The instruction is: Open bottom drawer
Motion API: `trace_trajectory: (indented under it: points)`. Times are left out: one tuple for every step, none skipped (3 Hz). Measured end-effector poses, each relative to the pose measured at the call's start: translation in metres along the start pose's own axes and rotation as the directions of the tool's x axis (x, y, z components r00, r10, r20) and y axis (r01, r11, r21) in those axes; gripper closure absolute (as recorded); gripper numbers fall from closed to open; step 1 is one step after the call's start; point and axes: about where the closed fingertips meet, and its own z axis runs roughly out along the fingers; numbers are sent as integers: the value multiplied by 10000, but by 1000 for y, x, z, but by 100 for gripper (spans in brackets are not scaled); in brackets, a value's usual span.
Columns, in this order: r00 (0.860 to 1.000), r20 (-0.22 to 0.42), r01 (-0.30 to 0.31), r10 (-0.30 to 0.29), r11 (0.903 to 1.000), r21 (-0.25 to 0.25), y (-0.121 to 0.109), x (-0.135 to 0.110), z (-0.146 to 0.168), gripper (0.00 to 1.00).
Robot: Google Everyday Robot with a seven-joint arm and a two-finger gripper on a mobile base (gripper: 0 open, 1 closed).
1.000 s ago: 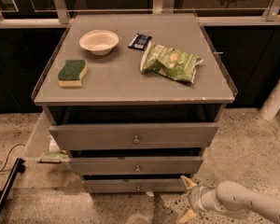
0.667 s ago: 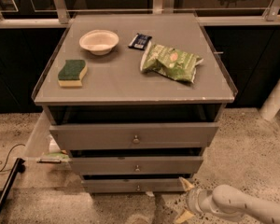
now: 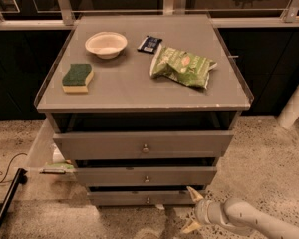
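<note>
A grey cabinet has three stacked drawers. The bottom drawer [image 3: 139,198] has the slimmest front and a small round metal knob [image 3: 148,200] at its centre. It stands pulled out only a little, with a dark gap above it. My gripper [image 3: 193,211] is low at the bottom right, just right of the bottom drawer's front and close to the floor. Its two pale fingertips [image 3: 194,194] are spread apart with nothing between them. It does not touch the knob.
The top drawer [image 3: 143,144] and middle drawer [image 3: 145,176] also stand slightly out. On the cabinet top [image 3: 124,91] lie a white bowl [image 3: 105,44], a green-yellow sponge [image 3: 77,77], a green chip bag [image 3: 182,66] and a small dark packet [image 3: 149,44]. A black pole [image 3: 7,200] leans at the left.
My gripper and arm have shifted slightly to the left, toward the bottom drawer. The drawers have not moved.
</note>
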Motion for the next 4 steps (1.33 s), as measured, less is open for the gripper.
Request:
trace_trajectory:
  points:
    - [10000,1,2,-2,10000,0,0,0,0,0]
    - [9979,247,609,-607,9981,-66,0,1,18,0]
    - [9894,425,1409,-1387,9886,-523,4,10,43,0]
    - [9824,540,1823,-1785,9803,-756,1,17,58,0]
